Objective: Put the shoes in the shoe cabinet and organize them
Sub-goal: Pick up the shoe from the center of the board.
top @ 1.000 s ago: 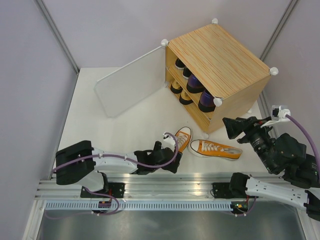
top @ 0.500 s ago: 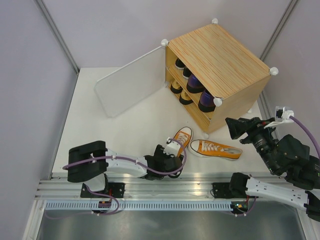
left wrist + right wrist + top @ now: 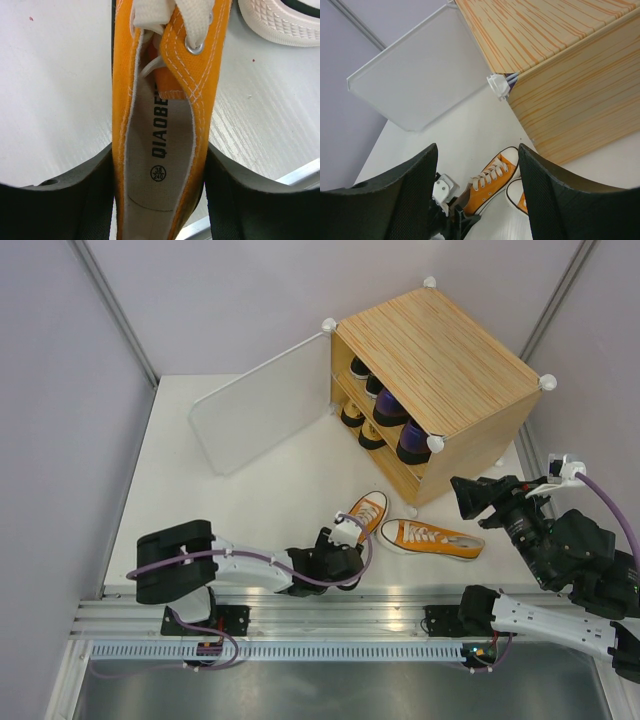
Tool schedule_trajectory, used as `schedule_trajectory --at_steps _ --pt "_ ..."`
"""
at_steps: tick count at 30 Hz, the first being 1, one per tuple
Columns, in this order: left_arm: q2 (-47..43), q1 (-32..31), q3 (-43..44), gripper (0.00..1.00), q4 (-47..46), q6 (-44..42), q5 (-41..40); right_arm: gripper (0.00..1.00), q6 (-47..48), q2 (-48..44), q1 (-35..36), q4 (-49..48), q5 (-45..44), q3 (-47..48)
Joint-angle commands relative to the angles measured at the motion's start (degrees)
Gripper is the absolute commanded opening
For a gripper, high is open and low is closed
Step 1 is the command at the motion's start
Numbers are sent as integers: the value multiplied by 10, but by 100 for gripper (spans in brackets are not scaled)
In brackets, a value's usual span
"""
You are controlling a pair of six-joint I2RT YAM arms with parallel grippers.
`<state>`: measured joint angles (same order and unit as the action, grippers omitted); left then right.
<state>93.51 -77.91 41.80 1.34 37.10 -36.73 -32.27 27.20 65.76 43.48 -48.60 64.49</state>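
An orange sneaker (image 3: 364, 517) lies on the table with its toe toward the shoe cabinet (image 3: 440, 350). My left gripper (image 3: 337, 558) is shut on its heel. In the left wrist view both fingers (image 3: 75, 200) press the sides of the sneaker (image 3: 159, 150). The second orange sneaker (image 3: 432, 538) lies beside it to the right, and its toe shows in the left wrist view (image 3: 280, 25). My right gripper (image 3: 470, 498) is open and empty, raised above that sneaker. Black sneakers (image 3: 358, 368), purple loafers (image 3: 392, 412) and gold pumps (image 3: 353, 416) sit inside the cabinet.
The cabinet's white panel door (image 3: 262, 410) stands swung open to the left. The aluminium rail (image 3: 320, 615) runs along the near table edge, close to my left gripper. The right wrist view shows the door (image 3: 425, 75), the cabinet (image 3: 560, 75) and the gripped sneaker (image 3: 492, 184).
My left gripper has slid right onto the sneaker's heel and closed on it. The sneaker has shifted slightly right. The right arm barely moved.
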Motion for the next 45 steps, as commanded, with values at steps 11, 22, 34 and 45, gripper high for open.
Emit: schedule_trajectory --at_steps 11,22,34,45 --pt "-136 140 -119 2 -188 -29 171 70 7 -3 1 8 -24 5" --pt "-166 201 -203 2 -367 -43 256 70 13 -3 1 10 -32 7" --pt "-63 224 -151 2 -475 -52 322 70 20 -4 0 17 -44 7" --pt "3 232 -51 2 -407 -113 308 71 29 -9 0 22 -60 7"
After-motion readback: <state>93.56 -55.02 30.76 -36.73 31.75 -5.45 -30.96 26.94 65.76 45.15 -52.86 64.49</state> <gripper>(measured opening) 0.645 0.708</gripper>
